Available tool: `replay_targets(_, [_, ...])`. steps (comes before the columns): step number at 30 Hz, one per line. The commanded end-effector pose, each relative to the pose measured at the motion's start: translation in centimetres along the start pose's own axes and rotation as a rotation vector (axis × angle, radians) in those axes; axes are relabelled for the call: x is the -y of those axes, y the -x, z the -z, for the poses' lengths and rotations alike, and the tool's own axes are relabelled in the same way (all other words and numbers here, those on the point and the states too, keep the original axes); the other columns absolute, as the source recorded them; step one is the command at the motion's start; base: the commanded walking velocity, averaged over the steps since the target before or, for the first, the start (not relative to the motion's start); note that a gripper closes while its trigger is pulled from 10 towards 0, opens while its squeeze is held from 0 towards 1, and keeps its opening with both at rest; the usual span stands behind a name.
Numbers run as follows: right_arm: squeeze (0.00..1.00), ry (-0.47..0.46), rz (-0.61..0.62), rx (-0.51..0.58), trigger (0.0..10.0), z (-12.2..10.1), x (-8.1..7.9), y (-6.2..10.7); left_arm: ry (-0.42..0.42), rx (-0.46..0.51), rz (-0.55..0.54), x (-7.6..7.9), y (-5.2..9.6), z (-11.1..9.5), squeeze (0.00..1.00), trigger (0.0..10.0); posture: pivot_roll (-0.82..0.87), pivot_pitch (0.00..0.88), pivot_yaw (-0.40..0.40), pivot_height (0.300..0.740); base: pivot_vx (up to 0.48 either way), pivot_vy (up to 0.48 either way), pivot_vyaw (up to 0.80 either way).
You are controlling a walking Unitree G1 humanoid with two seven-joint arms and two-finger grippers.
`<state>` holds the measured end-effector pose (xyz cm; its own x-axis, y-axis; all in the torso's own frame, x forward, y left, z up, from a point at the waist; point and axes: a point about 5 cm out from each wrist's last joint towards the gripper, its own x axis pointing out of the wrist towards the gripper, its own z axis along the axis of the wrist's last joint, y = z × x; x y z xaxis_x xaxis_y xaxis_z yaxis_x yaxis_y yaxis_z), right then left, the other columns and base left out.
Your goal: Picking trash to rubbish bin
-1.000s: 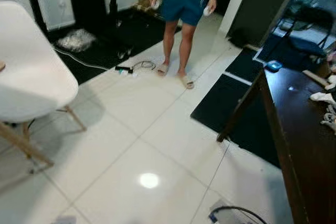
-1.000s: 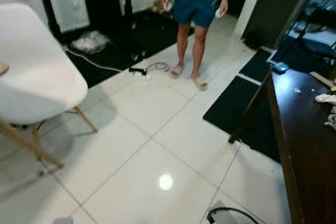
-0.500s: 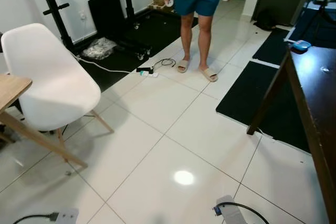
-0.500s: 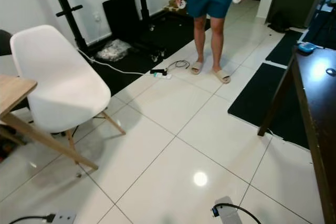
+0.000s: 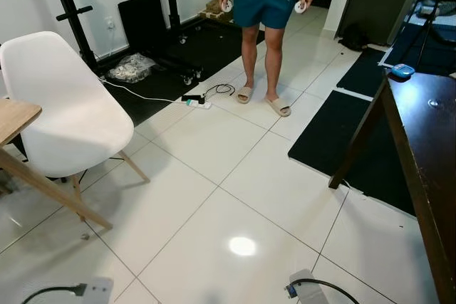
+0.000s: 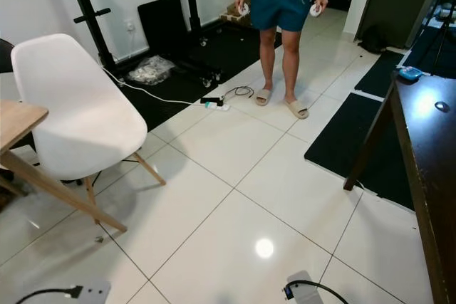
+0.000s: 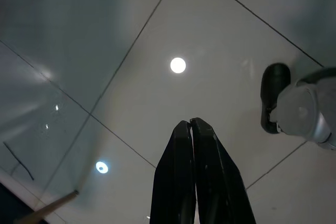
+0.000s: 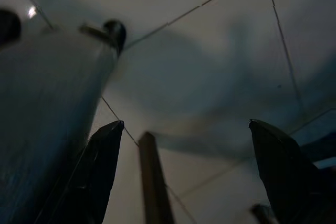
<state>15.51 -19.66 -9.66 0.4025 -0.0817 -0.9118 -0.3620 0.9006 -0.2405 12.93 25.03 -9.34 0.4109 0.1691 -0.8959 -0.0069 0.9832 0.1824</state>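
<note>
A crumpled clear plastic bag [image 5: 132,67] lies on the black mat [image 5: 178,51] by the far wall, to the left of a person. My left gripper [image 7: 191,125] hangs over the white floor tiles, its two black fingers [image 7: 176,182] pressed together with nothing between them. My right gripper [image 8: 186,135] also hangs low above the tiles; its fingers [image 8: 102,171] stand wide apart and hold nothing. The ends of both arms, with their cables, show at the lower edge of the eye views, left arm [image 5: 89,291] and right arm [image 5: 303,286].
A person [image 5: 265,5] in blue shorts stands ahead holding two white controllers. A white chair [image 5: 60,112] and a wooden table corner [image 5: 11,119] are at the left. A dark table [image 5: 427,147] runs along the right. A power strip and cable [image 5: 196,101] lie on the floor.
The camera has swung left and lifted, so more of the chair and the wooden table has come into view and the dark table has slid right. The person has not shifted their feet.
</note>
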Motion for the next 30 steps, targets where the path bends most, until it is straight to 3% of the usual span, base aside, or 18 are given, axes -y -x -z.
replay_targets(1, [0.0, 0.026, -0.026, -0.029, 10.0, 0.8, -0.4, 0.0, 0.022, -0.036, 0.009, 0.7, 0.1, 1.2, 0.0, 10.0, 0.1, 0.061, -0.069, 0.74, 0.0, 0.0, 0.0])
replay_targets(4, [0.0, 0.079, -0.017, -0.026, 10.0, 0.8, 0.7, 0.1, 0.058, -0.043, 0.003, 1.2, 0.1, 1.7, 0.0, 10.0, 0.12, 0.067, -0.134, 0.74, 0.0, 0.0, 0.0])
replay_targets(7, [0.0, 0.094, 0.027, -0.047, 10.0, 1.3, 2.6, 0.3, 0.064, -0.037, 0.012, 1.7, 0.1, 1.7, 0.0, 10.0, 0.15, 0.067, -0.118, 0.74, 0.0, 0.0, 0.0])
replay_targets(9, [0.0, 0.053, 0.062, -0.058, 10.0, 1.6, 3.5, 0.4, 0.052, -0.033, 0.021, 1.8, 0.1, 1.7, 0.0, 10.0, 0.16, 0.064, -0.099, 0.74, 0.0, 0.0, 0.0])
replay_targets(13, [0.0, 0.019, 0.066, -0.05, 10.0, 1.4, 3.5, 0.3, 0.044, -0.027, 0.017, 1.2, 0.1, 1.4, 0.0, 10.0, 0.17, 0.045, -0.032, 0.74, 0.0, 0.0, 0.0])
replay_targets(22, [0.0, 0.071, 0.009, -0.021, 10.0, -0.1, 1.6, 0.1, 0.054, -0.02, -0.005, 0.2, 0.1, 1.1, 0.0, 10.0, 0.15, 0.028, -0.056, 0.74, 0.0, 0.0, 0.0])
replay_targets(30, [0.0, 0.1, 0.003, -0.018, 10.0, -0.1, 1.5, 0.1, 0.064, -0.033, -0.002, 0.7, 0.2, 1.6, 0.0, 10.0, 0.14, 0.053, -0.062, 0.74, 0.0, 0.0, 0.0])
